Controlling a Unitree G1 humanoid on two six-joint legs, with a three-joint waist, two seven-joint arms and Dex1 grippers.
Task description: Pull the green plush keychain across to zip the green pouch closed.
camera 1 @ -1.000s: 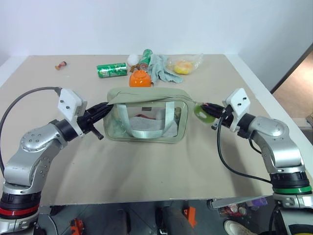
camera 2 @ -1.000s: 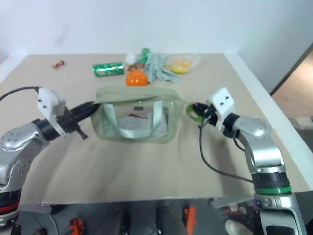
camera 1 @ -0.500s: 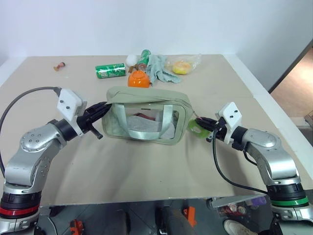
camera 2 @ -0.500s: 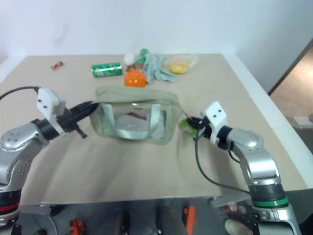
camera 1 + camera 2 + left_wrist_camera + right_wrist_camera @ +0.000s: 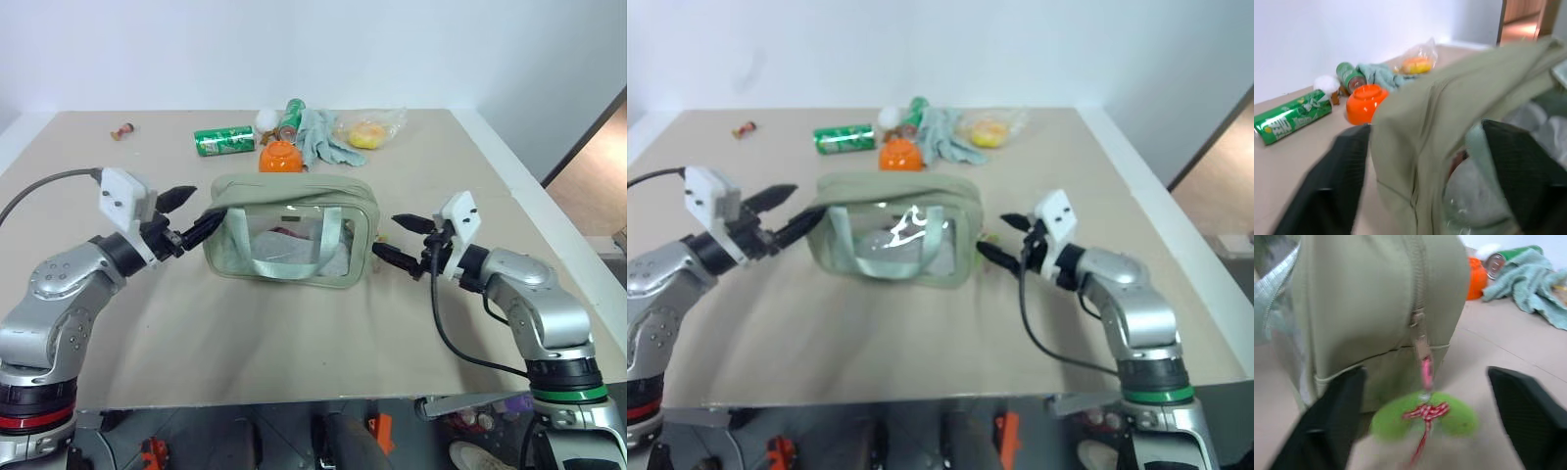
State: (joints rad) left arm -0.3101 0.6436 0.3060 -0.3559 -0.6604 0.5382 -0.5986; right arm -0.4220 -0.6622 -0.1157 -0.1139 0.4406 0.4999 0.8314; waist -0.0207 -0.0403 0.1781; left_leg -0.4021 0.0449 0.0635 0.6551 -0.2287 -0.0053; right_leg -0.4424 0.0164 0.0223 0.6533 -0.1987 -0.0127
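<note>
Sitting mid-table (image 5: 294, 333): green pouch (image 5: 290, 242), zipped shut, holding pale crumpled contents and something red behind its clear panel. Hanging off the pouch's right end by the zipper pull: green plush keychain (image 5: 1422, 419). Flanking the pouch, fingers spread wide and gripping nothing: left gripper (image 5: 192, 213), right gripper (image 5: 397, 240).

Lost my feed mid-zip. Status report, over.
Both pincers open: left pincer at the green pouch, right pincer holding nothing. Green plush keychain hangs loose from the zipper pull. Nothing in the way.
</note>
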